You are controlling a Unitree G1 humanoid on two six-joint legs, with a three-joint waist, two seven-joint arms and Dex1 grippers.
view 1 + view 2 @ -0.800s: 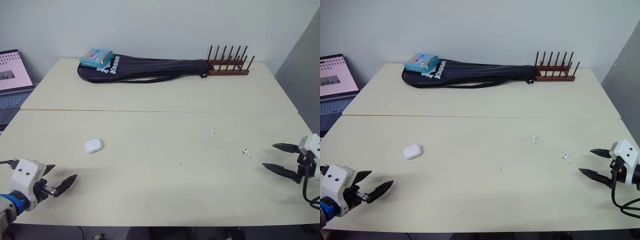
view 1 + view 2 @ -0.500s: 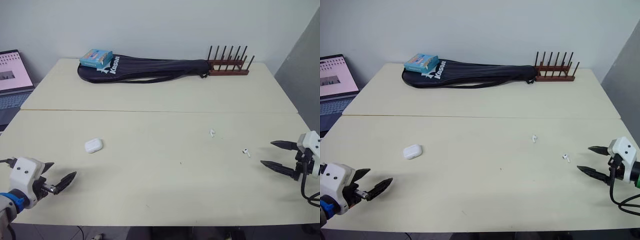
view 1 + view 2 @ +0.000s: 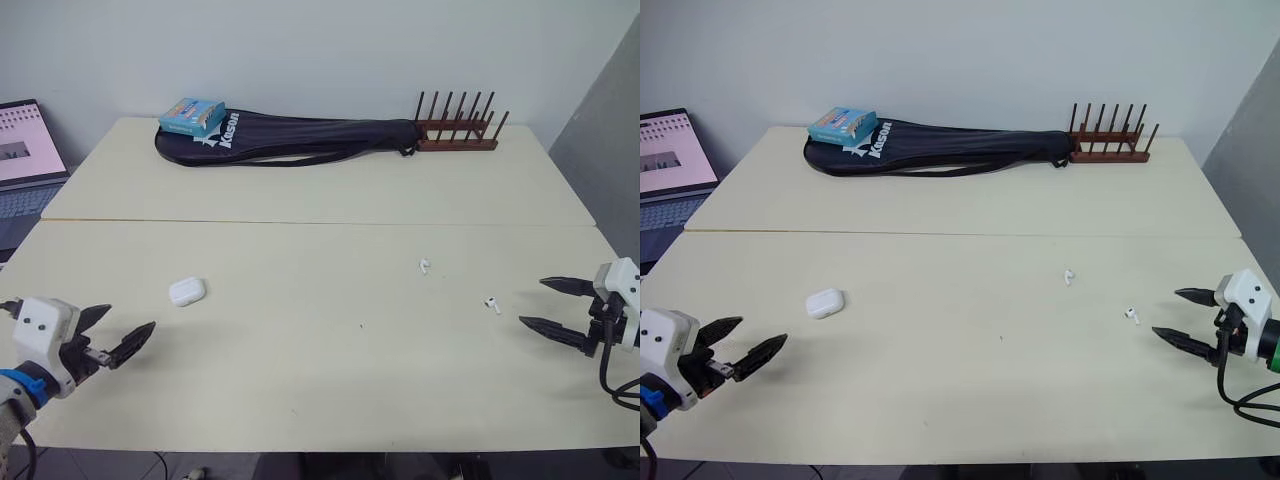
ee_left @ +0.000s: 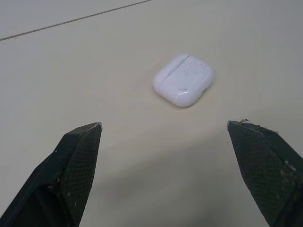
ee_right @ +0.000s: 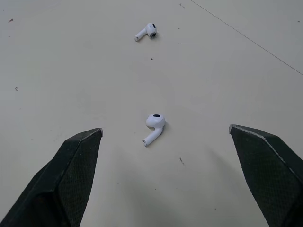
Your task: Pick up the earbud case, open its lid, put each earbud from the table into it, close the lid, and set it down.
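Case (image 3: 187, 291) lies lid-shut on the table (image 3: 300, 200), not yet grasped. Left gripper (image 3: 128, 318) hovers just short of the case, fingers spread wide, evidently aligned to straddle it. Well right of the case lie the inner earbud (image 3: 424, 266) and outer earbud (image 3: 493, 304). Right gripper (image 3: 532, 301), likewise spread, faces the outer earbud, apparently staged for pickup.

The white rounded plastic earbud case (image 3: 187, 291) lies toward the cream table's (image 3: 300, 380) left edge. The farther small white earbud (image 3: 424, 266) and the nearer earbud (image 3: 492, 304) lie toward its right edge. The left gripper (image 3: 130, 318) and right gripper (image 3: 532, 301) are spread and empty near the front corners.
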